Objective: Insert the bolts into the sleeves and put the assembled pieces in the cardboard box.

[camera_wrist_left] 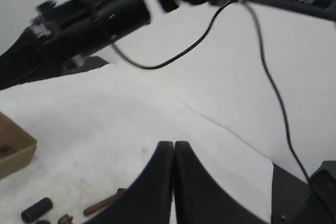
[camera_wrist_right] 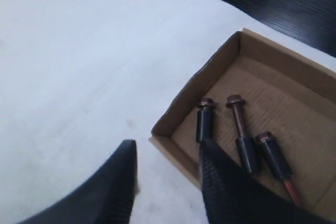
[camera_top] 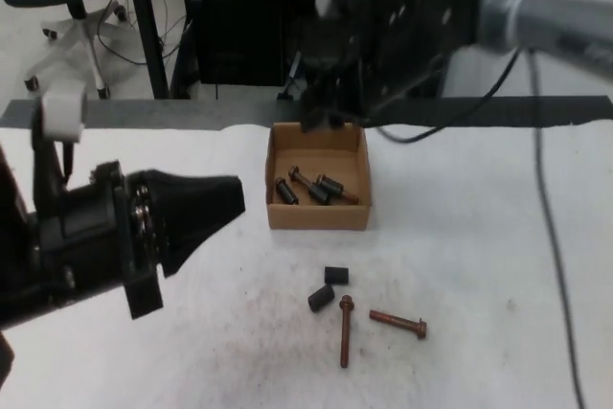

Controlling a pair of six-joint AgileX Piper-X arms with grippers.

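Right gripper (camera_wrist_right: pixel 168 150) parted, empty, above cardboard box (camera_wrist_right: pixel 195 88), left gripper (camera_wrist_left: pixel 174 145) closed, empty

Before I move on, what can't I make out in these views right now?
- High view: the right claw above the cardboard box is blurred, so its opening can't be read there.
- Left wrist view: one bolt is cut off by the frame edge.
- Right wrist view: a claw finger hides part of the box's wall.
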